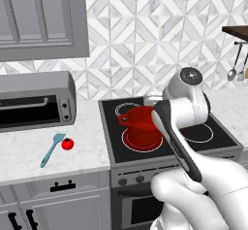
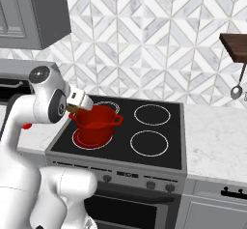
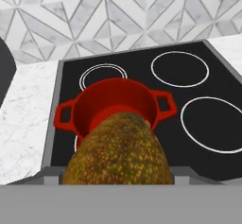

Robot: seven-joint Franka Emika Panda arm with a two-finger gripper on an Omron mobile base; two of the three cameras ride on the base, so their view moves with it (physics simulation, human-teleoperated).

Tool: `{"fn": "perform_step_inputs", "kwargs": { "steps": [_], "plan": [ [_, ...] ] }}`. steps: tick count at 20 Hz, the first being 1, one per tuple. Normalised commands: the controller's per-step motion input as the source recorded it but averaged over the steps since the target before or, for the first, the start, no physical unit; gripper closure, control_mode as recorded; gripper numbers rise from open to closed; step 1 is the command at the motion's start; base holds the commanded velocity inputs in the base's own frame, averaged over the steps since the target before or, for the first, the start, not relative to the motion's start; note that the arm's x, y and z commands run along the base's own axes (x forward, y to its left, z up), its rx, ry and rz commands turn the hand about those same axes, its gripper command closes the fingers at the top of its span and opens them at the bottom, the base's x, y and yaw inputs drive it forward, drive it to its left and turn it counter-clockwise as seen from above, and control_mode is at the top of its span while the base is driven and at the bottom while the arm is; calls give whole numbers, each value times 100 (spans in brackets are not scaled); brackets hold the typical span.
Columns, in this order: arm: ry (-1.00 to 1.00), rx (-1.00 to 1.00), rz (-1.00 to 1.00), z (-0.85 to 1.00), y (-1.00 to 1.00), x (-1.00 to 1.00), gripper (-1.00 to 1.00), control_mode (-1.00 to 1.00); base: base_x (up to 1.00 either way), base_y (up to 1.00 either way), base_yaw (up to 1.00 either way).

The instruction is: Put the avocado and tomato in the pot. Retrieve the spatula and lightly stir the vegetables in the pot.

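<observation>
kitchen w/ marble-look counter (image 1: 29,154) and black stove (image 2: 159,126) under a patterned tile wall. red pot (image 3: 116,107) sat on the stove's front left burner, loop handles out to the sides, mouth up; inside looked empty as far as visible, though the avocado blocked part of it in the hand view. avocado (image 3: 118,154) was in the gripper (image 2: 77,102), jaws spread fairly wide around it and clamped on its sides, fingertips hidden behind it. it hung near the pot's near rim and above it, prob so it could be carried over the opening and dropped in; whether it was already over the mouth i couldn't tell. arm (image 1: 186,110) hid only the right side of the pot in the left base view. tomato (image 1: 67,143) was on the counter left of the stove, well apart from the pot, just beside the spatula's blade end. spatula (image 1: 51,150) lay flat on the counter, untouched. toaster oven (image 1: 34,100) stood behind them. judgement: first veg not yet in, tomato and stirring left.
</observation>
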Motion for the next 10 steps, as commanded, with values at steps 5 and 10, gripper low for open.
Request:
{"fn": "perform_step_inputs", "kwargs": {
  "steps": [5,10],
  "plan": [
    [0,0,0,0,-78,5,100,-100,0,0,0],
    [0,0,0,-11,-27,16,100,-100,0,0,0]
  ]
}}
